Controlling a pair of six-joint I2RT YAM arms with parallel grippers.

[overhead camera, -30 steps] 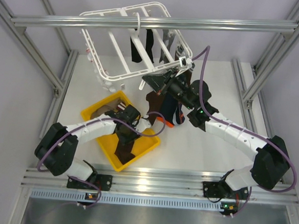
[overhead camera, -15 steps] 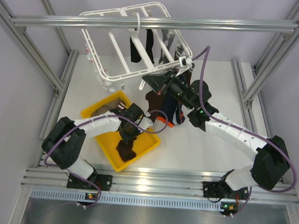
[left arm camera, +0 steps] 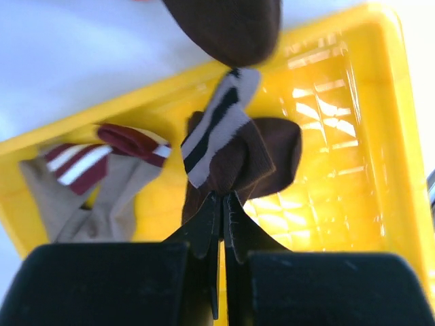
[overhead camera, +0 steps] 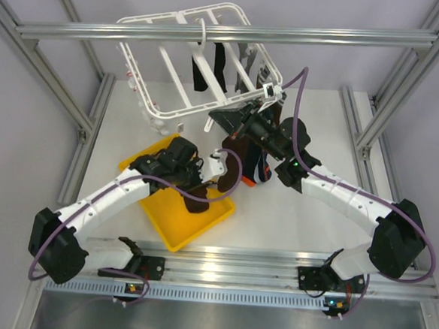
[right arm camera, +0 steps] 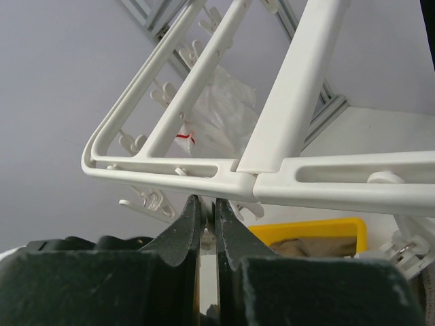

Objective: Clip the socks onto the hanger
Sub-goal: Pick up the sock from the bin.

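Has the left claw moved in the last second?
Yes. The left claw, shut on a brown striped sock, moved from the yellow tray's middle toward its far edge, nearer the white hanger.

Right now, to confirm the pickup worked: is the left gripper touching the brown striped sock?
Touching. The left wrist view shows the left gripper with its jaws closed on the edge of the brown striped sock, over the yellow tray.

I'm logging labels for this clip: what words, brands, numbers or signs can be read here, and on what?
None can be read: the hanger, the yellow tray and the socks carry no text.
Red mark on the clear plastic behind the hanger: too small and blurred to read.
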